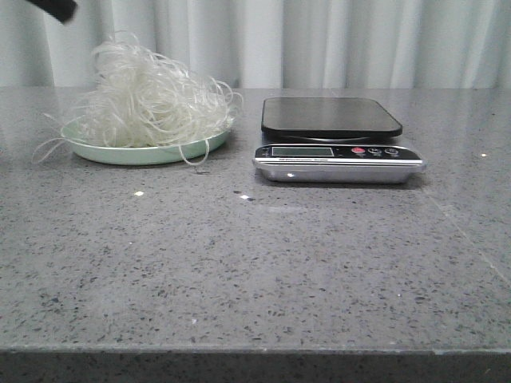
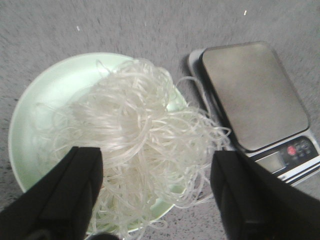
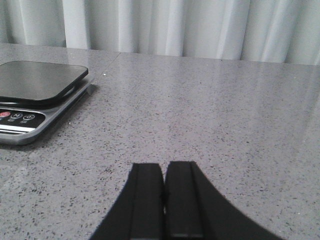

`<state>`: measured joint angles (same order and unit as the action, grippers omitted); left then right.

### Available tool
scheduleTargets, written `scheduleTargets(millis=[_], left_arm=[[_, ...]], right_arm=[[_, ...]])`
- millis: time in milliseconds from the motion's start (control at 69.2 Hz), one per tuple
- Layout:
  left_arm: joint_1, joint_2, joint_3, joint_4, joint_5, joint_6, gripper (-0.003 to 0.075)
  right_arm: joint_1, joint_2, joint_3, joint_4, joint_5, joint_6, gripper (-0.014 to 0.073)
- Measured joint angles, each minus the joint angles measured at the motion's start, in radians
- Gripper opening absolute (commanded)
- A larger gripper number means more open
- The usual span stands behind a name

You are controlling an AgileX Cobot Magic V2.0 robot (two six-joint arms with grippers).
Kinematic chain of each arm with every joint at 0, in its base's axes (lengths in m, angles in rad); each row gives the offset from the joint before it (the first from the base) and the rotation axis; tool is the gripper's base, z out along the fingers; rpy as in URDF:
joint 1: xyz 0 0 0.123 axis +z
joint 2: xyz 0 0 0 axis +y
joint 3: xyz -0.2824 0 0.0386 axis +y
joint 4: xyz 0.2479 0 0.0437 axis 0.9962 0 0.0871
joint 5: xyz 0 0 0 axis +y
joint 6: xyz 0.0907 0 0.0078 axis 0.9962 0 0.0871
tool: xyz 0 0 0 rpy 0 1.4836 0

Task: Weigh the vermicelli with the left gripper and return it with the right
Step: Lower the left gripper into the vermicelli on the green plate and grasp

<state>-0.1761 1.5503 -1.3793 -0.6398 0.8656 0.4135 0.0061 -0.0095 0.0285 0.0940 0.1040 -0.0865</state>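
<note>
The vermicelli (image 1: 148, 100), a fluffy tangle of thin white strands, lies heaped on a pale green plate (image 1: 120, 153) at the back left of the table. In the left wrist view the vermicelli (image 2: 135, 135) fills most of the plate (image 2: 45, 95). My left gripper (image 2: 156, 165) hangs above it, open wide and empty, its black fingers (image 2: 75, 185) apart on either side of the heap. Only a black bit of that arm (image 1: 54, 8) shows in the front view. My right gripper (image 3: 164, 172) is shut and empty, low over bare table to the right of the scale (image 3: 35, 95).
A digital kitchen scale (image 1: 335, 140) with a black platform and silver front stands right of the plate; it also shows in the left wrist view (image 2: 257, 95). White curtains (image 1: 319, 40) hang behind the grey speckled table (image 1: 255, 271). Stray strands trail over the plate's rim.
</note>
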Motion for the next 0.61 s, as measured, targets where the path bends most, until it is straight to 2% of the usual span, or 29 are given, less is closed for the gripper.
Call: scheduleTargets(millis=[130, 332, 607], left_arm=[[-0.017, 0.068, -0.001, 0.038, -0.013, 0.006, 0.0520], [-0.029, 0.138, -0.001, 0.051, -0.064, 0.031, 0.0591], [-0.036, 0.202, -0.002, 0.053, -0.107, 0.051, 0.0589]], right_arm=[[0.000, 0.000, 0.000, 0.000, -0.002, 0.000, 0.0151], [0.000, 0.000, 0.000, 0.000, -0.002, 0.000, 0.0151], [0.000, 0.000, 0.000, 0.000, -0.002, 0.000, 0.0151]])
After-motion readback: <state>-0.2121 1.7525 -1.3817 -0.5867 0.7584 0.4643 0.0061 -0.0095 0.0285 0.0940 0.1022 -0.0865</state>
